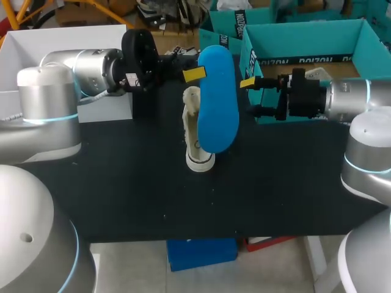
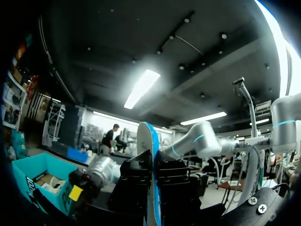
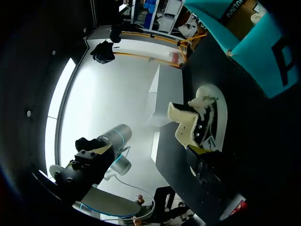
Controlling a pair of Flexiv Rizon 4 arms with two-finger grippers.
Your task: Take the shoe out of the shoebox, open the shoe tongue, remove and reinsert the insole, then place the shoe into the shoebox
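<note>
A blue insole (image 1: 218,101) hangs in the air above the middle of the table, held by its rear end in my left gripper (image 1: 198,74), which is shut on it. In the left wrist view the insole (image 2: 153,141) stands edge-on between the black fingers (image 2: 134,183). Under it, a cream shoe (image 1: 197,137) stands upright on the black table, also seen in the right wrist view as the shoe (image 3: 202,122) ahead of the gripper. My right gripper (image 1: 250,97) stands open just right of the insole and holds nothing. The teal shoebox (image 1: 305,43) stands open at the back right.
A second teal box (image 1: 223,27) stands behind the insole. A white box (image 1: 61,39) fills the back left corner behind my left arm. The black table (image 1: 122,183) stretches toward the front edge.
</note>
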